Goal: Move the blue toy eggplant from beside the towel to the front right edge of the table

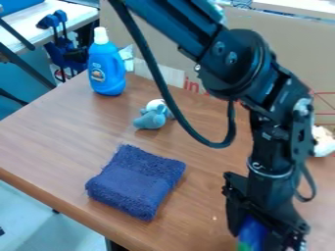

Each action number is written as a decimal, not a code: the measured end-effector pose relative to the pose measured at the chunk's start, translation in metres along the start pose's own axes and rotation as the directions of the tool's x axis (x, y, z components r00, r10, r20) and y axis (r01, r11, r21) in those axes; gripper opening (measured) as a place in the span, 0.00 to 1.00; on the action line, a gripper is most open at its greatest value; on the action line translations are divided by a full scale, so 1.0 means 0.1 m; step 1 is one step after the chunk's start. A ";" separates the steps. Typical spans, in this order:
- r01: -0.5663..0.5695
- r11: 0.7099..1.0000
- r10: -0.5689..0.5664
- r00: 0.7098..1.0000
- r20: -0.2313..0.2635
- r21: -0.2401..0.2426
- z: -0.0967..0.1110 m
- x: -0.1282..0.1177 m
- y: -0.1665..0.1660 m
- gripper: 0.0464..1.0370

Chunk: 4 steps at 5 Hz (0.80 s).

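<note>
At the lower right the black gripper [265,239] hangs low over the table, shut on a blue and green object [252,234]. The object's lower part is cut off by the bottom edge of the view. To the left of the gripper, a folded dark blue cloth [137,181] lies flat on the wood, apart from it. Farther back, near the middle, lies a small light blue and white plush toy [152,117].
A blue bottle with a white cap [106,66] stands at the brown table's [49,139] back left. Cardboard [288,54] rises behind the table. A whitish item [323,141] sits at the right edge, beyond the arm. The table's front edge slants across the lower left.
</note>
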State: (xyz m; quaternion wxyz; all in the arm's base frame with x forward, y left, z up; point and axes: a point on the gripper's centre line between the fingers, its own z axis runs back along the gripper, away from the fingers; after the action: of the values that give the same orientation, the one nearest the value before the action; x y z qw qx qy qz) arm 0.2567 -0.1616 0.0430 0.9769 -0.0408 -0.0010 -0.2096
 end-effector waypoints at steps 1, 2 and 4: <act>-0.035 0.999 0.035 0.999 -0.003 0.009 -0.02 0.05 0.16 0.76; -0.045 0.999 0.045 0.999 -0.014 0.011 -0.05 0.07 0.23 0.80; -0.029 1.000 0.029 1.000 -0.010 -0.006 -0.01 0.12 0.13 0.97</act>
State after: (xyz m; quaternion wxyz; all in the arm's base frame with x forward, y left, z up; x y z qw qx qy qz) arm 0.2729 -0.1546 0.0414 0.9798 -0.0426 0.0051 -0.1955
